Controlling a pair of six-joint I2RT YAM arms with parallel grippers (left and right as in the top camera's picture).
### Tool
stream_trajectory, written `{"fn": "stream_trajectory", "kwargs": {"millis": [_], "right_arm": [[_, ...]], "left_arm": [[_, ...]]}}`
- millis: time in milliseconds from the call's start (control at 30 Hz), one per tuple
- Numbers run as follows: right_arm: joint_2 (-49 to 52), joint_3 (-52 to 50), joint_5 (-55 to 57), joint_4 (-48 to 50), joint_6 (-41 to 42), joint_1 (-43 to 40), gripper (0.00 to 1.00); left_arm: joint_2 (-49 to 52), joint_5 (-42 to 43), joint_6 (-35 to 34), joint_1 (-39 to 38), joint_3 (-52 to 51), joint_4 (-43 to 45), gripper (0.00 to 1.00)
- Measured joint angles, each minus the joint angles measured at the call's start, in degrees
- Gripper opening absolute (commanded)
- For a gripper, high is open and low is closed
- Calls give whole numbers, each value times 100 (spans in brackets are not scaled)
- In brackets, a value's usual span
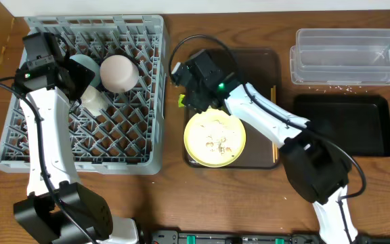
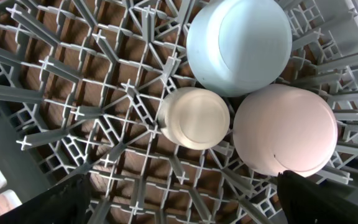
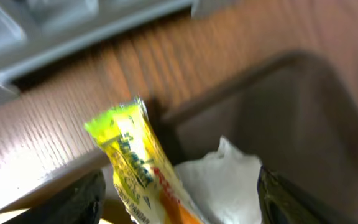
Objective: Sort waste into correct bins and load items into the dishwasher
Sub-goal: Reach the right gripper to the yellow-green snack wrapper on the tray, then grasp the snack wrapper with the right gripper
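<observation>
I'm on the waste-sorting step with the right arm: the right gripper (image 3: 179, 186) hangs over the upper left corner of the brown serving tray (image 1: 256, 64), its fingers spread to either side of the crumpled wrapper (image 3: 135, 162), which lies at the tray's edge just beside the pale yellow plate (image 1: 193, 152). The view is blurred, so I can't say whether a finger already touches the paper; I judge it is not pinched yet. The next move calls for pressing the fingers together on the wrapper, lifting clear of the plate, then carrying it right to a bin, either the clear tub (image 1: 344, 68) or the black tray (image 1: 344, 125). Which one suits a wrapper is my call. The left gripper (image 2: 182, 186) hovers spread and empty above the dish rack (image 1: 114, 135), where the light blue bowl (image 2: 238, 43), pink bowl (image 2: 284, 127) and white cup (image 2: 194, 118) sit upside down, touching one another. The plate carries crumbs (image 1: 217, 141), and the chopsticks (image 1: 274, 152) lie along the tray's right edge; both await loading.
</observation>
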Motion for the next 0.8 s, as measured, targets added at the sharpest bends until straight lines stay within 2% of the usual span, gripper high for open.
{"fn": "stream_trajectory", "kwargs": {"millis": [233, 467, 800], "right_arm": [[345, 0, 111, -328, -22, -7, 77], [348, 0, -57, -520, -142, -2, 68], [358, 0, -70, -284, -210, -20, 25]], "left_arm": [[0, -2, 0, 0, 0, 0, 97], [0, -2, 2, 0, 0, 2, 97], [0, -2, 0, 0, 0, 2, 97]]}}
